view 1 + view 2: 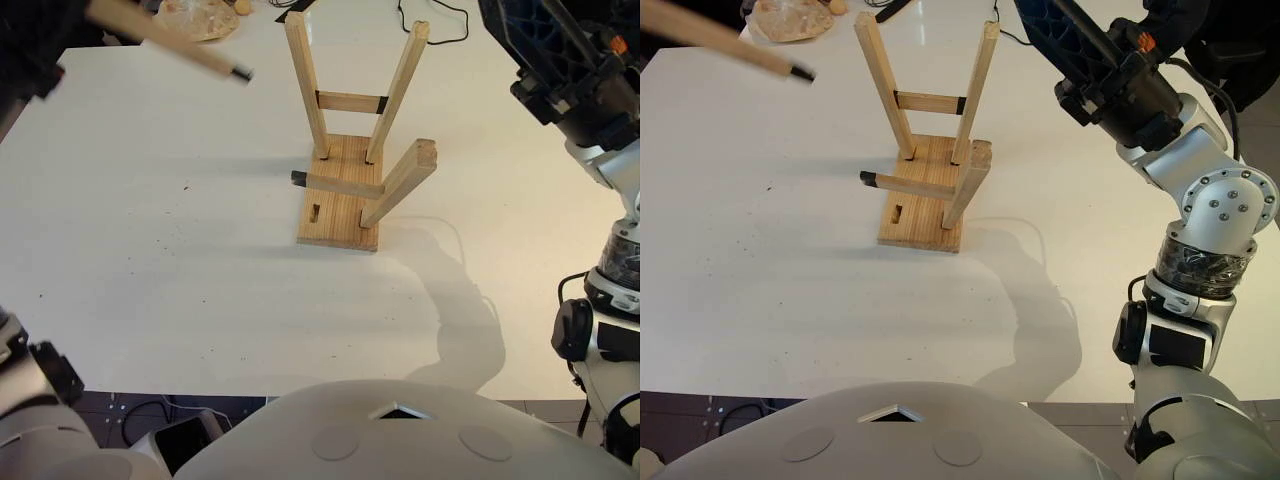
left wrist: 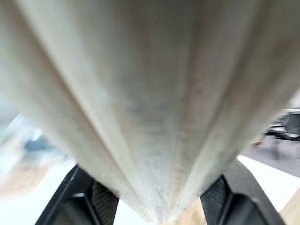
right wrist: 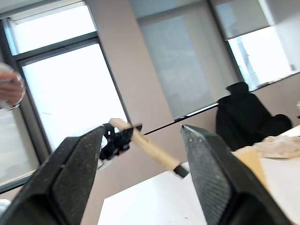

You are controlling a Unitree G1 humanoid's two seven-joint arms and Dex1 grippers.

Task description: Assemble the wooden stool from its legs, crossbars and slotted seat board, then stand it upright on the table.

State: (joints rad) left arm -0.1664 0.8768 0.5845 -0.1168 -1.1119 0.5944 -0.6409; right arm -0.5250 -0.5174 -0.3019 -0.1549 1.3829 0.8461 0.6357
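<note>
Firstly, left eye view. We list one slotted seat board [image 1: 338, 195], lying flat on the white table [image 1: 150, 280], underside up so that legs can be pressed down into it. Two upright legs [image 1: 306, 85] are seated at its far end, joined by a crossbar [image 1: 350, 102]. One tilted leg [image 1: 400, 183] leans at the near right corner, apparently not fully home; its second crossbar [image 1: 335, 183] juts left with a free dark end. One open slot [image 1: 315, 212] shows at the near left corner. A loose wooden piece [image 1: 170, 42] with a dark tip hangs over the table's far left, well apart from the board; we judge it to be the fourth leg.

Right eye view. Same items. The right arm [image 1: 1140, 90] is raised at far right, well above and clear of the stool, presumably to leave room.

Left wrist view. The left gripper [image 2: 157, 201] has its jaws clamped on the loose wooden piece, with dark pads [image 2: 101, 201] against both sides.

Right wrist view. The right gripper [image 3: 140, 173] has its jaws wide apart and grips nothing; beyond them we see the wooden piece carried in the air.

Remaining, in our judgement: seat the tilted leg, fit the fourth, then turn the stool upright.
</note>
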